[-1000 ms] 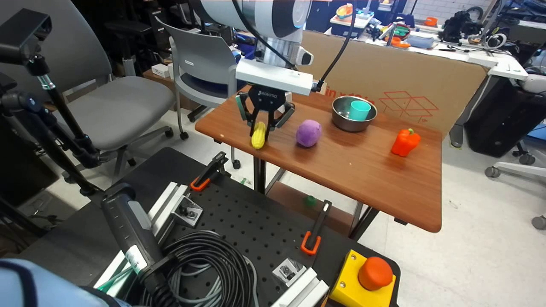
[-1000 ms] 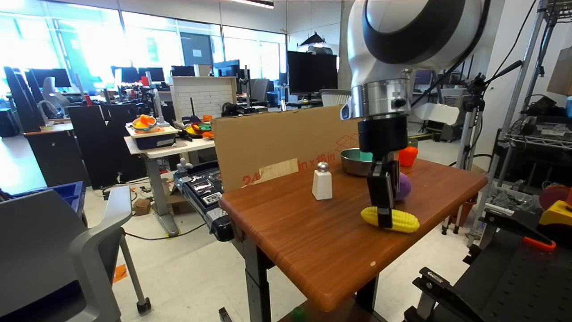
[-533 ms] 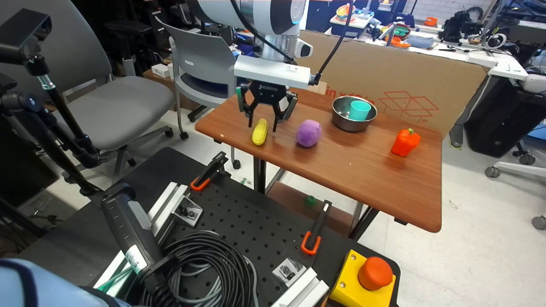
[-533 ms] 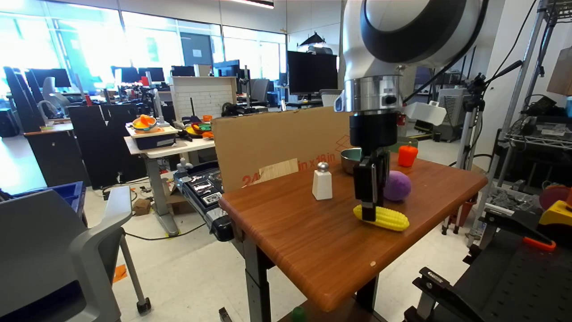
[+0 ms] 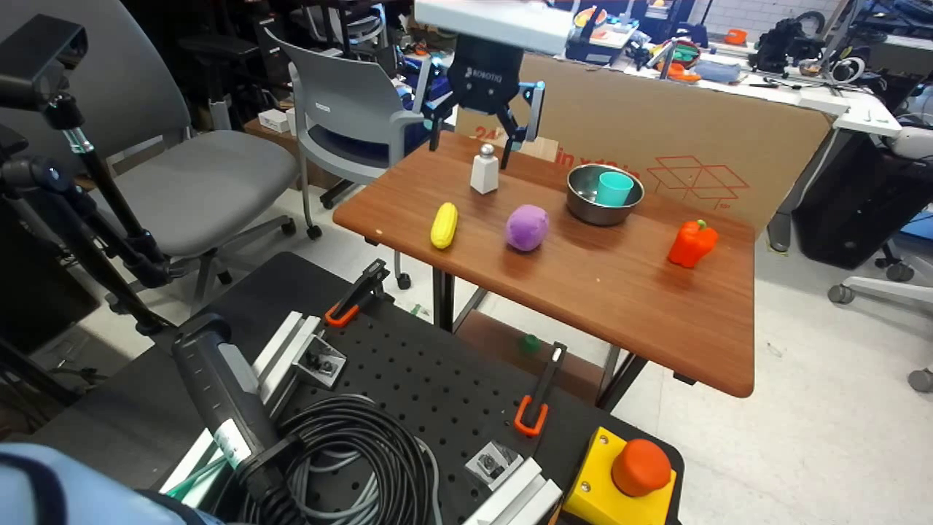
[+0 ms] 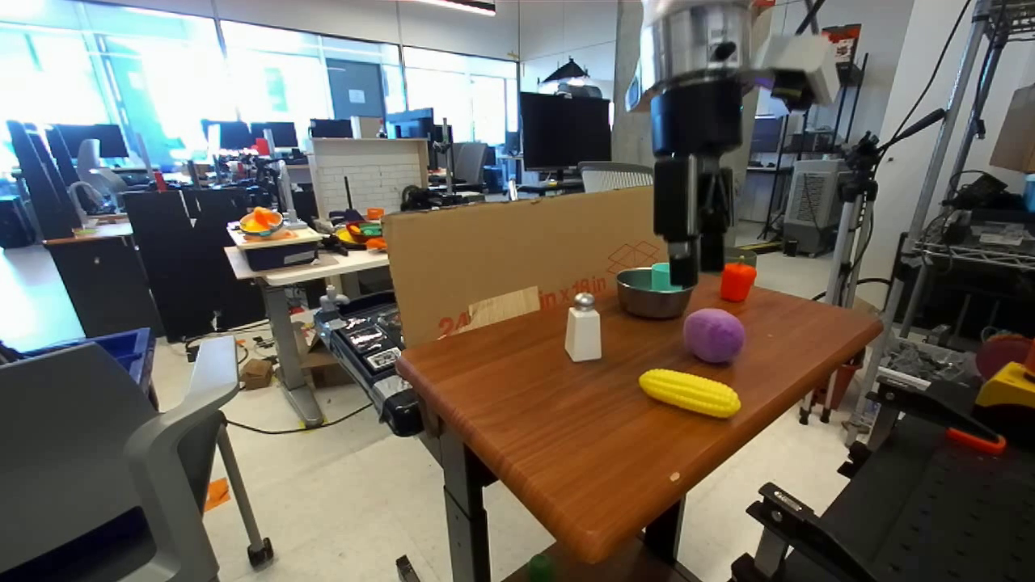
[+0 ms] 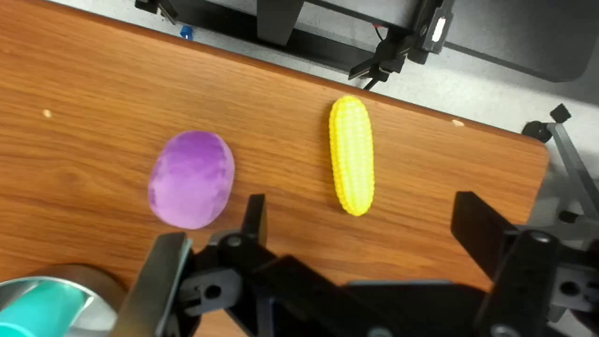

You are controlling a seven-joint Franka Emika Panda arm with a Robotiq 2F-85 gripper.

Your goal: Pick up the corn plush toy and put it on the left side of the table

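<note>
The corn plush toy (image 5: 444, 225), yellow and oblong, lies flat on the brown wooden table (image 5: 627, 292) by its front edge, toward the end near the grey chair. All of it shows in the wrist view, where the corn (image 7: 352, 155) points away from my fingers. My gripper (image 5: 470, 153) hangs well above the tabletop, higher than the corn and farther back. Its black fingers (image 7: 477, 224) stand wide apart with nothing between them. In an exterior view the gripper (image 6: 698, 265) is seen edge-on, a clear gap separating it from the corn (image 6: 690, 393).
Beside the corn sits a purple ball (image 5: 527, 227). A white shaker (image 5: 485, 171) stands behind, to the left of my fingers in that view. Farther along are a metal bowl (image 5: 583, 208) with a teal cup (image 5: 614, 189) and an orange-red pepper (image 5: 692, 244). A cardboard panel (image 5: 656, 124) lines the back edge.
One second ago the fingers were around the corn at the tabletop. They have opened and let go, and the gripper has risen and moved back. The corn stays lying on the table.
</note>
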